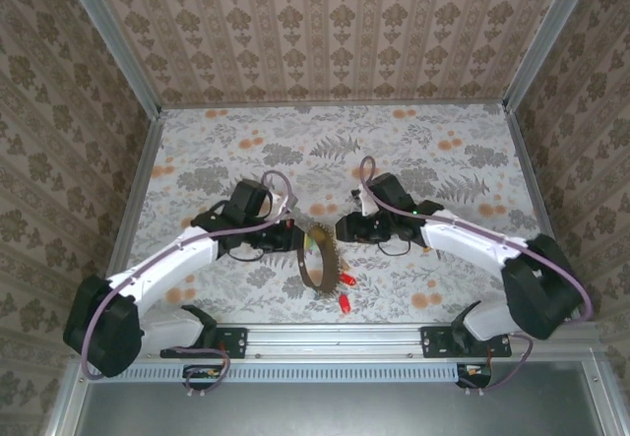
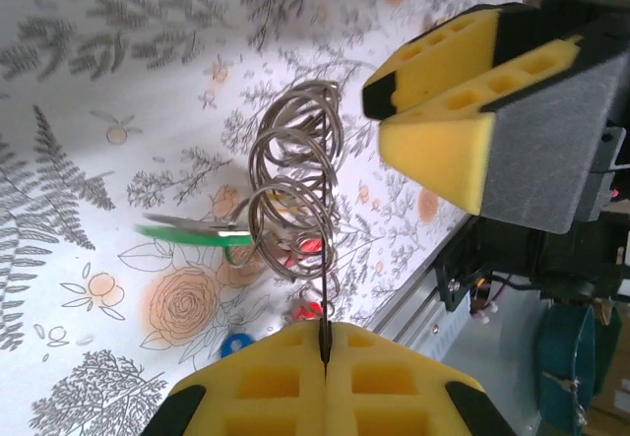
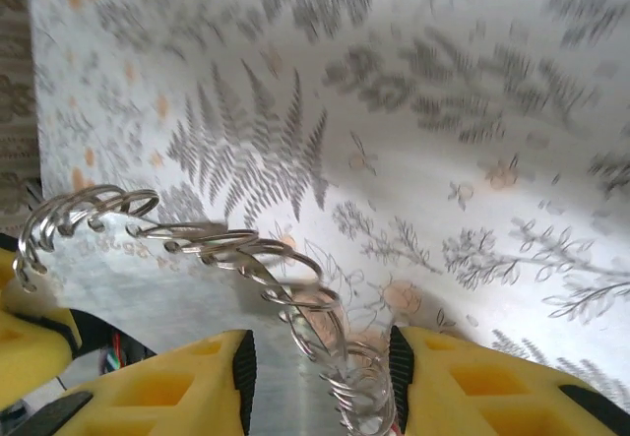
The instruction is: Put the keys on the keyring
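Observation:
The keyring [image 1: 316,260], a thin flat loop with metal rings along its edge, hangs between the two arms just above the table. My left gripper [image 2: 325,342] is shut on the thin edge of the keyring [image 2: 293,186]. A green key [image 2: 185,229] sticks out to the left of the loop. Beyond the loop lie two red keys [image 2: 311,247], and a blue key [image 2: 235,343] lies beside my left pads. My right gripper [image 3: 320,359] is open, and the keyring [image 3: 239,250] runs down between its yellow fingers [image 3: 489,389], close to the right one. From above, both red keys [image 1: 346,280] lie just right of the loop.
The metal rail [image 1: 335,336] at the table's near edge runs close in front of the red keys. The right gripper's yellow fingers [image 2: 445,101] stand close to the right of the loop in the left wrist view. Patterned walls [image 1: 315,23] enclose the floral table [image 1: 246,141].

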Motion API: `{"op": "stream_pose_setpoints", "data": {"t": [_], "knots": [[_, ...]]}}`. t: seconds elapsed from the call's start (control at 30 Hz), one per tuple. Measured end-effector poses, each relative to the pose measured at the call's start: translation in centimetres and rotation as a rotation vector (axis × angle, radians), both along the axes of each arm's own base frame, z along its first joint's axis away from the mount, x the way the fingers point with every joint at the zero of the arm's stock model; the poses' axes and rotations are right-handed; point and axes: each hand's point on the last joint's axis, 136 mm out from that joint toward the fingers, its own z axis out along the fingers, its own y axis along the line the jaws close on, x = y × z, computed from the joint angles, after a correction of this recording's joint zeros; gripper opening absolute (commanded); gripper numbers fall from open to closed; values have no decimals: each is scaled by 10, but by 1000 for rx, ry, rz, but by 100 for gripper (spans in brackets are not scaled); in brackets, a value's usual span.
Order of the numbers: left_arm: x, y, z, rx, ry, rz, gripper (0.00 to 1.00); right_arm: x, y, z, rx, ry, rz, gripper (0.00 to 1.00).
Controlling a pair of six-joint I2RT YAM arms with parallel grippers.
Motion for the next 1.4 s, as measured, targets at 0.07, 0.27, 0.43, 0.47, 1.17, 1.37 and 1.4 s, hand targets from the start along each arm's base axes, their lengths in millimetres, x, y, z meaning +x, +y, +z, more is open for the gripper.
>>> {"op": "stream_pose_setpoints", "data": {"t": [0.07,0.27,0.43,0.47,1.17,1.37,1.4], "knots": [[6,2,23,8,-56,-3,0,3,-5,24,9,-127,14,49],[14,5,81,39,-272,-118,0,9,-19,84,-19,-546,110,52],[6,13,95,108,-424,-290,0,0,-28,117,-125,-871,275,56],[5,14,96,118,-465,-333,0,-4,-29,123,-149,-937,320,56],[-20,22,130,-65,-1183,-841,0,-70,-13,132,-57,-1179,783,55],[-26,18,142,-149,-1211,-847,0,-77,-8,112,22,-1110,768,46],[-27,17,144,-161,-1215,-848,0,-77,-7,109,26,-1109,761,43]]}}
